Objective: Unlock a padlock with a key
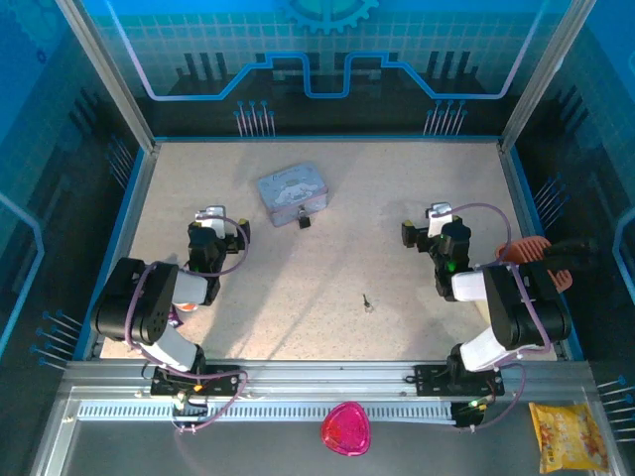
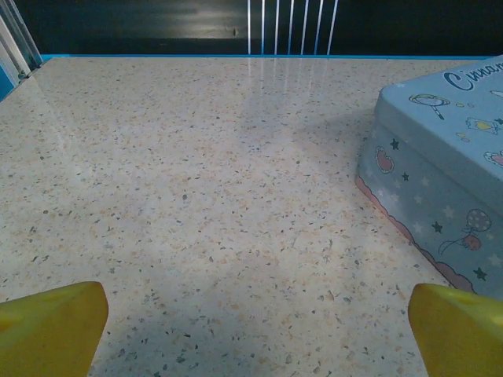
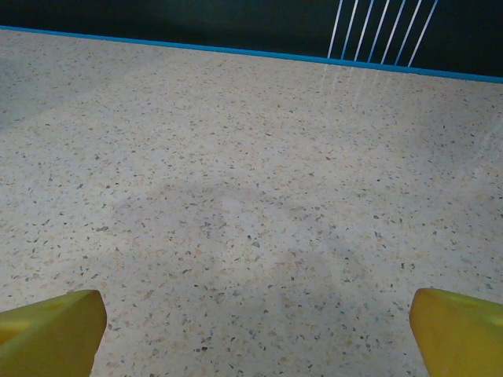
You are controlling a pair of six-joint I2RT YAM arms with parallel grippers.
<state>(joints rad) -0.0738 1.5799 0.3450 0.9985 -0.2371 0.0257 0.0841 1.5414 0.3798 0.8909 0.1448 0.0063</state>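
Note:
A tiny dark padlock (image 1: 305,220) hangs at the front edge of the flat grey tin (image 1: 294,192) in the middle rear of the table. The slim key (image 1: 367,300) lies alone on the speckled table, right of centre and nearer the front. My left gripper (image 1: 211,220) is open, left of the tin and well apart from it; its yellow fingertips (image 2: 51,328) stand wide over bare table, and the tin's side (image 2: 440,196) shows at right. My right gripper (image 1: 437,218) is open on the right side, its yellow fingertips (image 3: 460,334) wide apart with nothing between them.
A blue-edged low wall (image 1: 327,139) bounds the table at the back and sides. An orange-brown comb-like object (image 1: 536,253) sits by the right arm. A pink heart-shaped item (image 1: 346,428) and a yellow snack packet (image 1: 570,434) lie on the front ledge.

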